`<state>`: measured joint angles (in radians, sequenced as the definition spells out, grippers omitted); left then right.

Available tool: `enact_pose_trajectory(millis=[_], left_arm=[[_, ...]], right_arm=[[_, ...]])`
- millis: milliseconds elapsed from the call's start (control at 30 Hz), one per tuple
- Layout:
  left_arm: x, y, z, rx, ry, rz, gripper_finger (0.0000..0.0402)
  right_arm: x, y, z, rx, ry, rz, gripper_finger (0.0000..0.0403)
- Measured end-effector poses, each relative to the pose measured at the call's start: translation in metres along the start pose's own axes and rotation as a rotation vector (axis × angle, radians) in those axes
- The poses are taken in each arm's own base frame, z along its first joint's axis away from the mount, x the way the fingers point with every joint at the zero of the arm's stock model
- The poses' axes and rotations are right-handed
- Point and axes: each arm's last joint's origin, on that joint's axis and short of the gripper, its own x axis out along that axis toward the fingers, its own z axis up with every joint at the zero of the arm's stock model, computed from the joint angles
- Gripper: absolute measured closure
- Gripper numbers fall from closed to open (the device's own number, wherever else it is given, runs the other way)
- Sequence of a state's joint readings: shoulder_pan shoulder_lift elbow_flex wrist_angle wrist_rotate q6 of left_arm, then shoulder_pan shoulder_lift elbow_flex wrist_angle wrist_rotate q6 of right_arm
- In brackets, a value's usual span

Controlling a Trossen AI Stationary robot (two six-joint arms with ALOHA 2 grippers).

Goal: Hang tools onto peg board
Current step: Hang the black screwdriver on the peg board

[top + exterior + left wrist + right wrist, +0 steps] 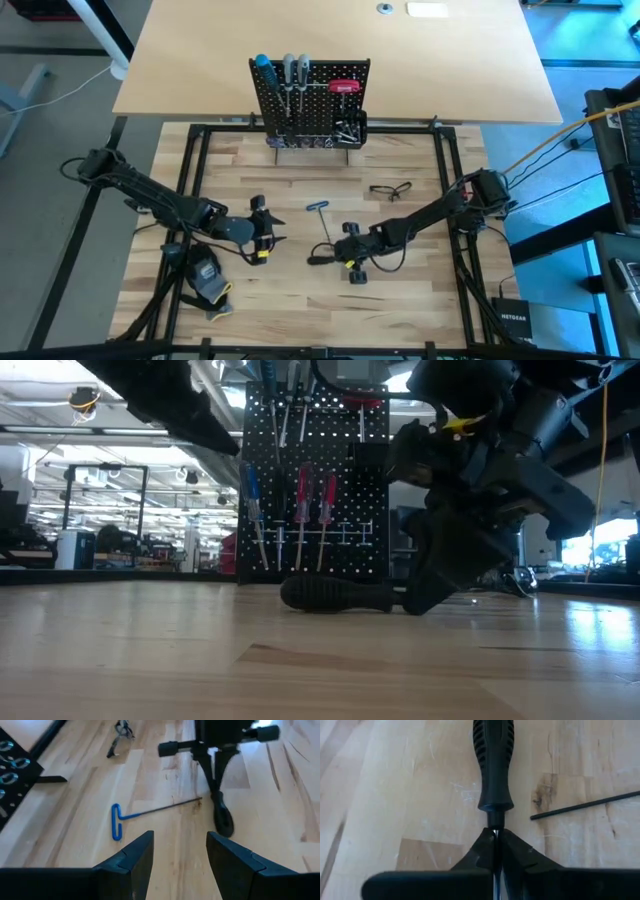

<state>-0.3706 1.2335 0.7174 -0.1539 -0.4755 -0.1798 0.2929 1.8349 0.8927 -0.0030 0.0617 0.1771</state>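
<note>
**Jaws clamp the shank of the black-handled screwdriver**

Jaws first: the right gripper (495, 836) has its jaws pinched tight on the thin metal shank of the black-handled screwdriver (493, 765), right where the shank meets the handle. The tool lies flat on the counter (300, 290), handle pointing away from the wrist, as the low view shows.

Over on the other side, the left gripper (179, 851) hangs above the counter with jaws part open, holding nothing. Just ahead of it lies the T-handle key (150, 812), blue grip and slim dark rod, resting flat. A pair of safety glasses (390, 189) sits nearer the peg board (310, 100), which stands upright at the far edge with several tools already hung.

Handling call: this screwdriver looks stiff and light, but handle-heavy. A grip on a smooth, narrow shank may let it swivel or droop when lifted. Closer to the handle is the safer hold, and that is where the jaws are.
</note>
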Motion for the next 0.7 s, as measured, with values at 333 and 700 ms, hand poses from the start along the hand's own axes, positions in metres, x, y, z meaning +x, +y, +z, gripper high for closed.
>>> enact_pose_trajectory(millis=[333,700], left_arm=[[-0.027,0.006,0.030,0.014,-0.149,-0.011,0.0231],[-0.040,0.009,0.032,0.037,-0.512,-0.060,0.0231]], right_arm=[[-0.050,-0.001,0.023,-0.065,-0.132,-0.065,0.0390],[-0.128,-0.004,0.061,-0.195,-0.537,-0.234,0.0389]])
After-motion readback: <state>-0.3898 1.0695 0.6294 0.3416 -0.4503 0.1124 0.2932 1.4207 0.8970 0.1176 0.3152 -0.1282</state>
